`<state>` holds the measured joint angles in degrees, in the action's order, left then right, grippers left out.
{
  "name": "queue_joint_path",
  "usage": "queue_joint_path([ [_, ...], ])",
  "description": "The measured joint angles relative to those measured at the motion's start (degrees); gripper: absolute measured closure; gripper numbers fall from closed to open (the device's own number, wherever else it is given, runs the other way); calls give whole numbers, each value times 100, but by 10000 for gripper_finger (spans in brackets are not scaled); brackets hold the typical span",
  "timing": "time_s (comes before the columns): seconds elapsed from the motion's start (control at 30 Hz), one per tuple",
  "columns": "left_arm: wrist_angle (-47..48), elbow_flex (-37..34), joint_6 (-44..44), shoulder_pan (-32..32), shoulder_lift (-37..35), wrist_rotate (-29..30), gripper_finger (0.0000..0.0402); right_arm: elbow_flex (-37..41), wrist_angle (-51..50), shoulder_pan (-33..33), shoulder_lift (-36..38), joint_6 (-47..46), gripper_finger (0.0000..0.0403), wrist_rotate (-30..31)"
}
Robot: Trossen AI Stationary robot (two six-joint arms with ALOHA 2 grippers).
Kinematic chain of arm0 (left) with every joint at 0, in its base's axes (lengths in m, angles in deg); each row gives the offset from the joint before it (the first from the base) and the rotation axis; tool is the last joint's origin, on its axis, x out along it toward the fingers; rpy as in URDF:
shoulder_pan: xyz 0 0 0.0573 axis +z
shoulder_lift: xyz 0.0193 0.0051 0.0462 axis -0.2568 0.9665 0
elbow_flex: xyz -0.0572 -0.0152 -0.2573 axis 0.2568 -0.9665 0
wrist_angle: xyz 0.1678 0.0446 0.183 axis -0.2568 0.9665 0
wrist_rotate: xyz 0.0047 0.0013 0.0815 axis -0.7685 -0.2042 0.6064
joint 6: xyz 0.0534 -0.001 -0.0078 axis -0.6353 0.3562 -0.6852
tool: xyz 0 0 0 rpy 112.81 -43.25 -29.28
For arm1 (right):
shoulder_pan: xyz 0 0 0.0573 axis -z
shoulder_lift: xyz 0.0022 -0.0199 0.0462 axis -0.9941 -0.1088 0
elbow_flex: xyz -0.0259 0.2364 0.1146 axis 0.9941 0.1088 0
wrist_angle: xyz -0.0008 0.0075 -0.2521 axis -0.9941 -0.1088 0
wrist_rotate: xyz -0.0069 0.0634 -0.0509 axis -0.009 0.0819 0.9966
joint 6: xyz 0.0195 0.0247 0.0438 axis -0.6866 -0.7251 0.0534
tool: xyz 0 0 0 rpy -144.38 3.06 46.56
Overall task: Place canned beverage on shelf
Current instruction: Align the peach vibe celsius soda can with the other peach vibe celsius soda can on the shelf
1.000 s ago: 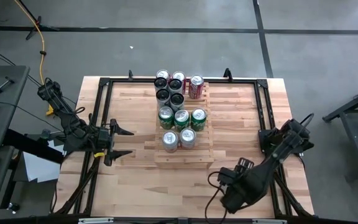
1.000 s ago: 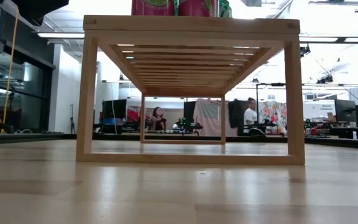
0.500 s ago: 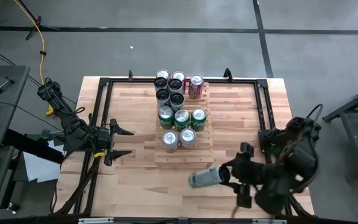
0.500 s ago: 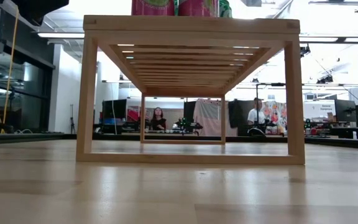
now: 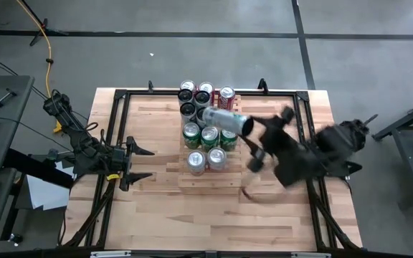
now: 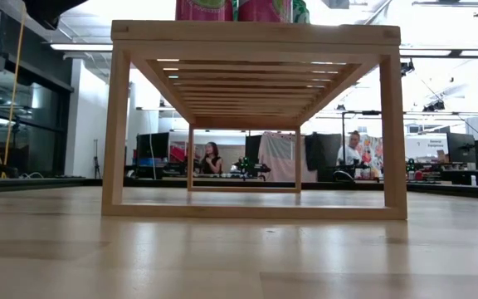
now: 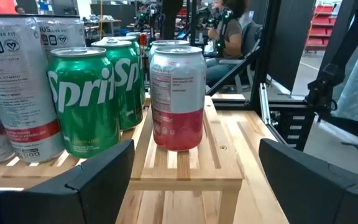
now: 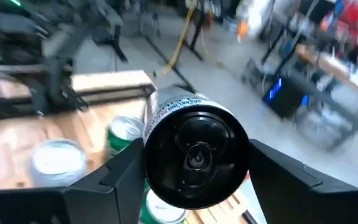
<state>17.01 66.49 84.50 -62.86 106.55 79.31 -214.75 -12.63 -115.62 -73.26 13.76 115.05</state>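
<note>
My right claw (image 5: 252, 143) was clamped on the silver can with the black end (image 5: 226, 119), carrying it on its side above the light-wood slatted shelf (image 5: 235, 177). Seen from overhead, the can hung toward three o'clock of the shelf's middle, over the green cans (image 5: 208, 135), its black top facing my wrist camera (image 8: 196, 155).

By my judgement the task was well along: the can was lifted and brought over the shelf, but I had yet to stand it upright, lower it into a free spot and let go.

Half a second earlier I had held that can low over the bare tabletop at about five o'clock of the shelf; it had since swung up and across.

Farther off at nine o'clock, my left claw (image 5: 140, 163) waited, spread wide, facing the red-and-white can (image 7: 177, 96) at the shelf's corner.
</note>
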Motion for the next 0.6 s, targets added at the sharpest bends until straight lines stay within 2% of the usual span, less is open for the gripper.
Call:
queue_joint_path([
  [0.13,2,0,0,0,0,0,66,7,246,966,-4,240,176,-822],
  [0.27,5,0,2,0,0,-2,66,3,99,1646,-2,299,176,-1255],
  [0.37,73,0,61,0,2,-2,66,3,-263,1865,40,201,176,-1349],
  [0.5,194,0,247,0,13,-3,66,3,-519,1852,258,-12,176,-1303],
  [0.6,178,0,350,0,11,-2,66,-1,-784,1822,433,-539,176,-1567],
])
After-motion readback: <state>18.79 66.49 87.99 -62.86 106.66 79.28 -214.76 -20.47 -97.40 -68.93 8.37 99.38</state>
